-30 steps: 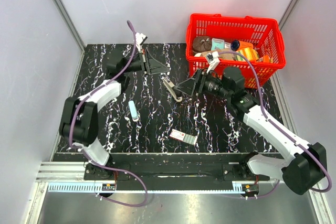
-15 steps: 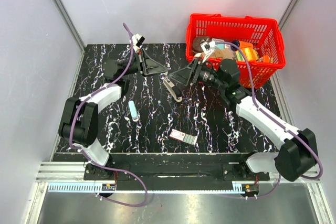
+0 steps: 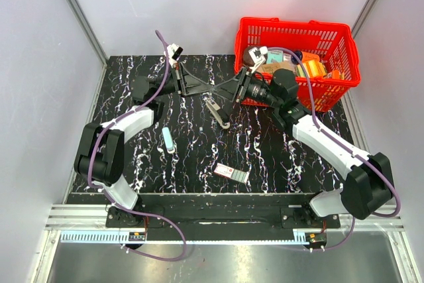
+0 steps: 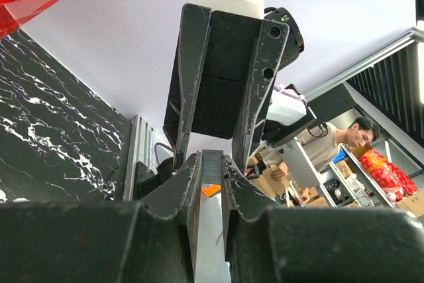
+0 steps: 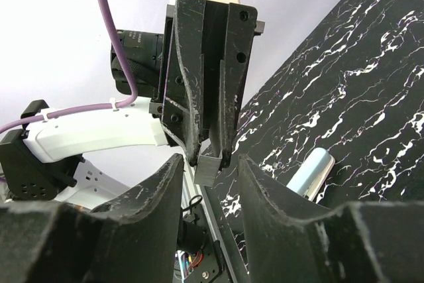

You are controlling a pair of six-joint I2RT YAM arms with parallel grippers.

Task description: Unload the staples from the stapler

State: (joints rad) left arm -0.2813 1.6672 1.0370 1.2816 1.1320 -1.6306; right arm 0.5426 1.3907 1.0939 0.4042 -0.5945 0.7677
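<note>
The black stapler (image 3: 216, 111) with its silvery track lies hinged open on the table, just below both grippers. My left gripper (image 3: 207, 89) is shut on a silvery strip of staples (image 4: 211, 230) that sticks out past its fingertips (image 4: 192, 170). The strip's end shows in the right wrist view (image 5: 212, 168), pinched in the left gripper's fingers (image 5: 199, 97). My right gripper (image 3: 222, 93) faces the left one tip to tip, above the table. Its jaws are open, one on each side of the strip's end, not touching it (image 5: 209, 190). It also shows in the left wrist view (image 4: 225, 77).
A red basket (image 3: 298, 26) full of items stands at the back right, close behind the right arm. A pale blue-white stick (image 3: 168, 140) lies left of centre and shows in the right wrist view (image 5: 311, 170). A small flat box (image 3: 230, 173) lies near the front.
My right gripper has swung left and up from beside the stapler to meet the left gripper's tip. The left gripper shifted only slightly. The stapler has not moved.
</note>
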